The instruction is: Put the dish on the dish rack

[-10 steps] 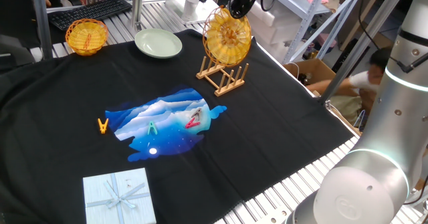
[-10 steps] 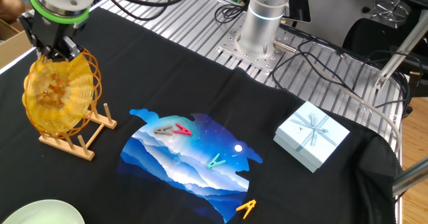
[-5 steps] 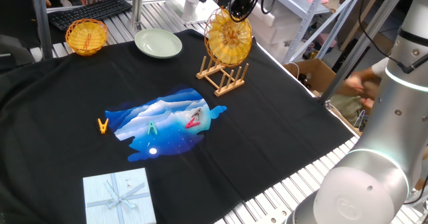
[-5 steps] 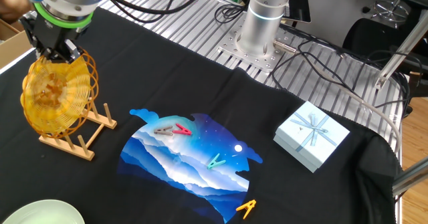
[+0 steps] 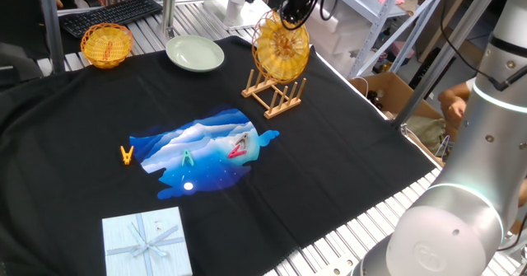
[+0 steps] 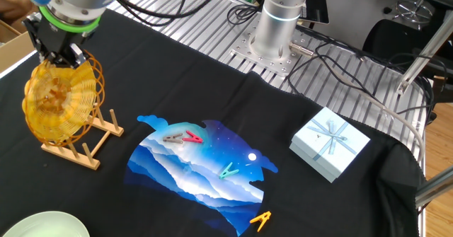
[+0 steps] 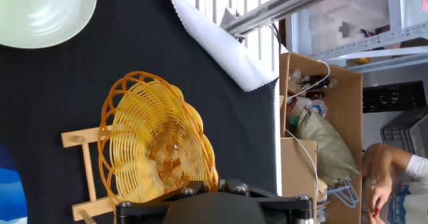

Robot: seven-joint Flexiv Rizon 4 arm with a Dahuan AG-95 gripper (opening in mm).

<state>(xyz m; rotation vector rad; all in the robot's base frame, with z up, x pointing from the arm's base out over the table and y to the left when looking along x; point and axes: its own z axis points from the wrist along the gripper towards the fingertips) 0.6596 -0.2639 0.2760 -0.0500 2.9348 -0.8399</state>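
1. One fixed view, far left: small yellow basket [image 5: 106, 44] at the back of the bench [image 5: 74, 119], pale green plate [image 5: 195, 53] right of it.
2. Front left: gift box [image 5: 146, 241]. Orange clip [image 5: 127, 154] sits beside the blue printed patch [image 5: 206, 153], which carries more clips.
3. Right of centre: dish [image 5: 281, 46] hangs on edge just above the dish rack [image 5: 275, 94], not yet between the pegs, tilted.
4. End effector [image 5: 294, 14] sits at the dish's top rim, closed on it; hand view shows the weave running under the fingers.
5. Far right: cardboard box [image 5: 389, 91] off the bench edge.
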